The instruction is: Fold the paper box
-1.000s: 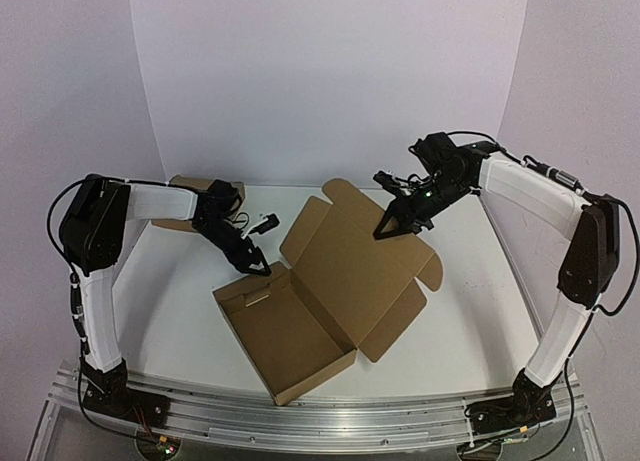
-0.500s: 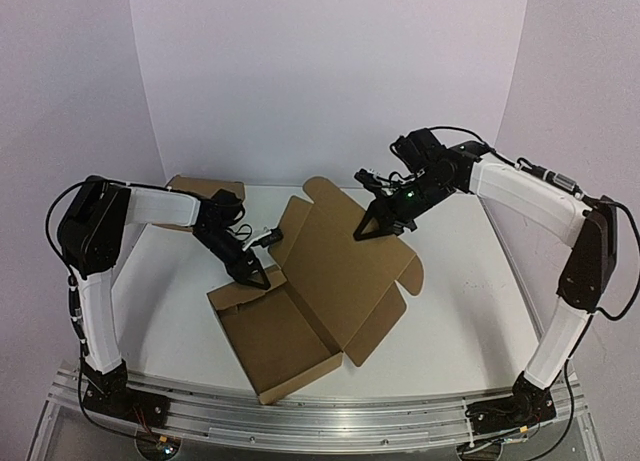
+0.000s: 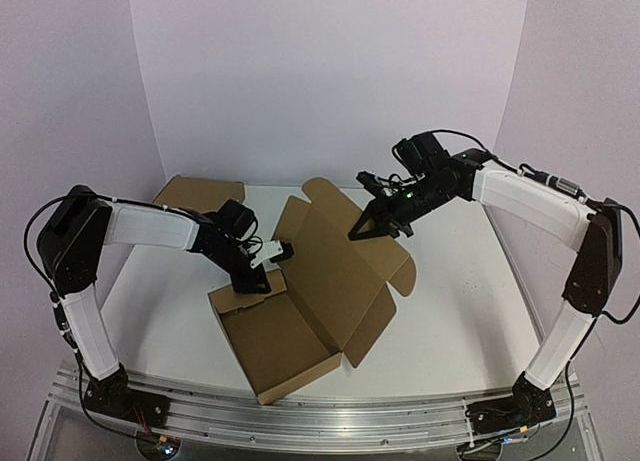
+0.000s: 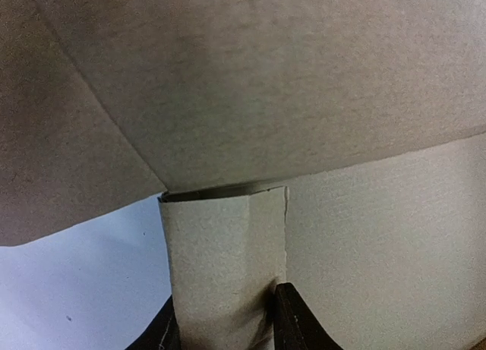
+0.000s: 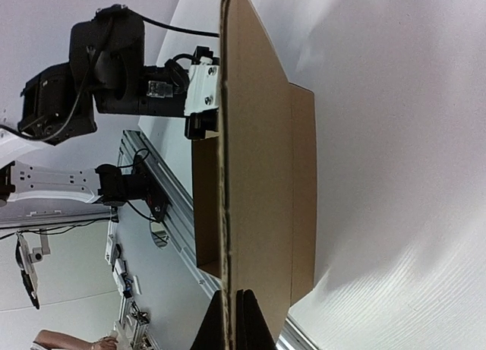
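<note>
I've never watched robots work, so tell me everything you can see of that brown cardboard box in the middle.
The paper box is plain brown cardboard, die-cut and half folded. Its shallow tray rests on the table; the lid panel, with round-cornered side flaps, tilts up behind it. The right gripper pinches the lid's far edge. The left gripper straddles a strip at the tray's back-left corner.

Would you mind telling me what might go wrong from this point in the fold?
The right claw pinches only the thin edge of the lid panel of the paper box, so the panel may slip free or crease. The left claw straddles a narrow side flap; squeezing could buckle it.
</note>
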Controlling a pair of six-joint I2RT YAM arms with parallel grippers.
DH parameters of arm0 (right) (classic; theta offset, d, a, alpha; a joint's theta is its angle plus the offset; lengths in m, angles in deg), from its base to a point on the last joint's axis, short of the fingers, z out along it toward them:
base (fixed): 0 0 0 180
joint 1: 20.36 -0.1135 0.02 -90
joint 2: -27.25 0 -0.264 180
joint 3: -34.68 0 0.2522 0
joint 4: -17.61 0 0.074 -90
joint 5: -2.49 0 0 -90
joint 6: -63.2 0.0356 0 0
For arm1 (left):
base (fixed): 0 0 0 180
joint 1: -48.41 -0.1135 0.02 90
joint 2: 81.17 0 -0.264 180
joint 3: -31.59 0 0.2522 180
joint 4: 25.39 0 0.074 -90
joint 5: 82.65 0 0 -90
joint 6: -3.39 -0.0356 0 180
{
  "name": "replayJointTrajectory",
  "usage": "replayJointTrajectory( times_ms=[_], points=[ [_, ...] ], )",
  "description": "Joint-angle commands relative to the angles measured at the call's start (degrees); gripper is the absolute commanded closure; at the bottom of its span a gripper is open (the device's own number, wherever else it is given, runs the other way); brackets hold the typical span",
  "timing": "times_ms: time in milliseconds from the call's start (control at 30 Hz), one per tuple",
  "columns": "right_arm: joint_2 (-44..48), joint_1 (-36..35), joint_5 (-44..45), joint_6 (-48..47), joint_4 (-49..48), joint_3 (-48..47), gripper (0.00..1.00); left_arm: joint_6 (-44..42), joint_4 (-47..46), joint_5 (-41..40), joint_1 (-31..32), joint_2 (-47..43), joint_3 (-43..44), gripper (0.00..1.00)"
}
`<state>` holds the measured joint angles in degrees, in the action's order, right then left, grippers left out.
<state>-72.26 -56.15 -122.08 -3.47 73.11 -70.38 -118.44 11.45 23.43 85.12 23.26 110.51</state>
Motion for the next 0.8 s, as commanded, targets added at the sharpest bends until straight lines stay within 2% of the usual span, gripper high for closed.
replayJointTrajectory(
  times_ms=[0,233,367,433,500,600,767],
  points=[
    [1.63,-0.69,0.49,2.51,-5.83,1.45,1.0,-4.46,-6.89,-4.71,5.05,-4.37,-4.08,0.77],
    [1.68,-0.7,1.97,4.74,-7.8,2.29,1.0,-4.03,-10.27,-8.43,8.12,-4.12,-6.46,0.84],
    [3.2,-0.7,6.07,6.16,-7.54,3.66,1.0,-13.59,-18.72,-14.21,10.59,-5.28,-13.02,0.97],
    [4.43,-0.69,8.82,6.93,-7.03,5.21,1.0,-18.89,-24.26,-15.03,10.66,-5.92,-16.23,0.99],
    [5.68,-0.61,11.48,7.14,-5.83,6.79,0.92,-19.28,-24.17,-12.2,10.16,-6.06,-15.53,0.99],
    [8.13,-0.3,17.32,3.36,0.5,5.9,0.74,-18.19,-16.73,-3.28,9.73,-6.12,-12.24,1.0],
    [10.71,0.11,27.29,-9.03,14.28,-8.07,0.44,-21.97,-14.41,4.57,9.7,-6.38,-13.11,1.0]
  ],
)
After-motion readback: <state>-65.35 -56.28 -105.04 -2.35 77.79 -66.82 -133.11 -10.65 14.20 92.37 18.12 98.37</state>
